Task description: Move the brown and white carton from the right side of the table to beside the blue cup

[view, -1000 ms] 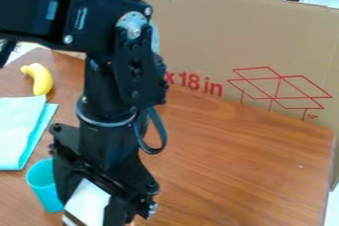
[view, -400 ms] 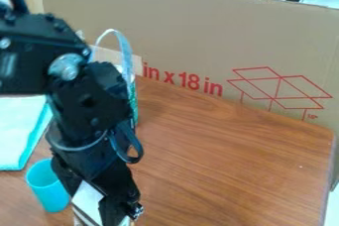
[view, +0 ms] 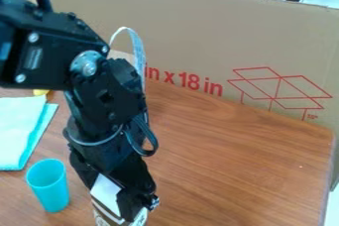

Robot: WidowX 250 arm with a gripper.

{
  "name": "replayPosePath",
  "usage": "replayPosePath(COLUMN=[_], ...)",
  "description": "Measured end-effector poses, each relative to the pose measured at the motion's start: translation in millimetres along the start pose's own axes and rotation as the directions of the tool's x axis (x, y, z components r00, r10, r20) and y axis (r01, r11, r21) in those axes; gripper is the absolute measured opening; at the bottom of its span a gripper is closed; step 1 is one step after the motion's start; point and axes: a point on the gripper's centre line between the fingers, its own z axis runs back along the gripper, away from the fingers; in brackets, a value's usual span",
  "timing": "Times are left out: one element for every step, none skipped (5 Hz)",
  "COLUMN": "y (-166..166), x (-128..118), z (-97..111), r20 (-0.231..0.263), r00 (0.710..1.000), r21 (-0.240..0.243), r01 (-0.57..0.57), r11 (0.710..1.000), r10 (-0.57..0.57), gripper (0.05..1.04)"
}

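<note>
While the black hand [view: 124, 214] hangs at the frame's lower left, beside a partly hidden brown-and-white item [view: 100, 216] at the bottom edge, its grip cannot be told. Farther left, a turquoise cup [view: 49, 188] stands on the wooden table [view: 225, 170], near a folded cloth [view: 19, 128].
</note>
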Motion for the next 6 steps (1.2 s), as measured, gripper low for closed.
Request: replayPosePath(y=[0.1, 1.1, 5.1, 16.8, 38.1, 60.1], x=[-7.0, -12.5, -7.5, 1.2, 15.0, 26.7], z=[1.6, 5.5, 18.2, 40.6, 65.0, 71.4], r20=[-0.081, -0.126, -0.095, -0.074, -0.105, -0.182], r00=[0.992, 0.985, 0.988, 0.996, 0.992, 0.981], r21=[-0.013, -0.006, -0.012, -0.031, -0.068, -0.109], r01=[-0.094, -0.123, -0.12, -0.06, 0.066, 0.055], r11=[0.995, 0.992, 0.993, 0.998, 0.996, 0.993], r10=[0.093, 0.122, 0.119, 0.058, -0.073, -0.074], gripper=[0.88, 1.018, 1.009, 1.009, 1.009, 1.009])
